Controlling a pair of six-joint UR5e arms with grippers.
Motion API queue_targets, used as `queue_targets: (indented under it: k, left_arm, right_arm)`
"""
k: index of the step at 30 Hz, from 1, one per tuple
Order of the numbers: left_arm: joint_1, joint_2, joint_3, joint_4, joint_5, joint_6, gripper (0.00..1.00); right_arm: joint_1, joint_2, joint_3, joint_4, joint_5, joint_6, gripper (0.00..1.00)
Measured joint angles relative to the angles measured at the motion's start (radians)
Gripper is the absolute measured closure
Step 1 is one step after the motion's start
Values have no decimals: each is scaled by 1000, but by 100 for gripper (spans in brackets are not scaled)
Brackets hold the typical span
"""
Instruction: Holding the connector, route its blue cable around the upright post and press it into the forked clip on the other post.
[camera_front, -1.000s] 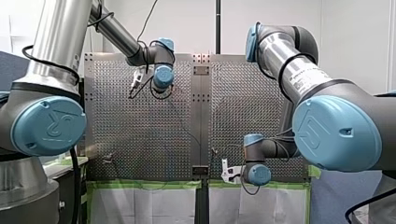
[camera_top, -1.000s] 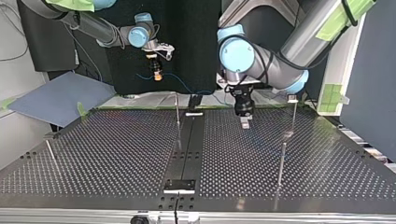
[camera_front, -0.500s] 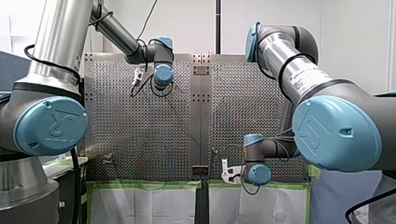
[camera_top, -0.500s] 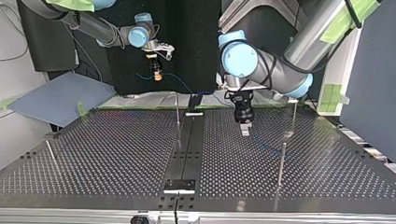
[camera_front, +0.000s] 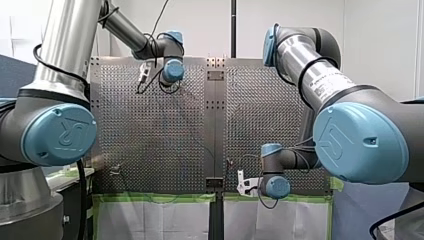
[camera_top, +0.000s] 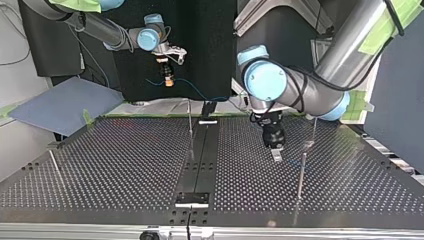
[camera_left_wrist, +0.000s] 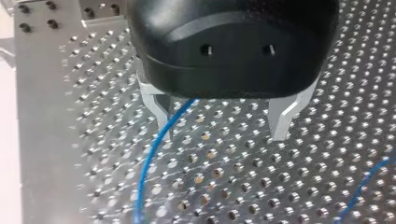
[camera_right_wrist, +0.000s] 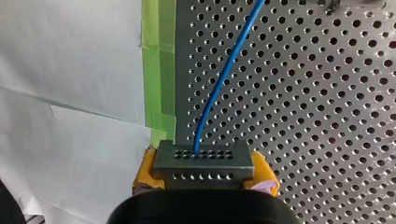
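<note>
My left tool (camera_top: 276, 154) has swung out over the worktop (camera_top: 125, 165). In the top view it has moved mostly toward the table's near edge and a little toward the view's right. In the front view its wrist sits higher, and the arm's shoulder has turned slightly.

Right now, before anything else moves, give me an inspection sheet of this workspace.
Surface: perforated table, metal, holes throughout.
Job's things: connector clamped in my right gripper; upright posts stand on the table; forked clip too small to tell.
Clutter: nothing seen.
Grippers: right shut on connector, yellow pads; my left gripper open, low over the table.
Cables: blue cable leaves the connector; it passes one left finger, ungripped.
Surroundings: green tape, white sheets, blue-grey board.
</note>
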Motion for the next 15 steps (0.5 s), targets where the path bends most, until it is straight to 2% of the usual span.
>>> queue_targets:
  k: [7, 15]
  left_arm:
    - [-5, -16, 27, -9, 33, 5, 0]
    - [-8, -56, 30, -21, 30, 5, 0]
  right_arm:
    - [0, 0, 0, -2, 0, 0, 100]
    - [0, 0, 0, 0, 0, 0, 100]
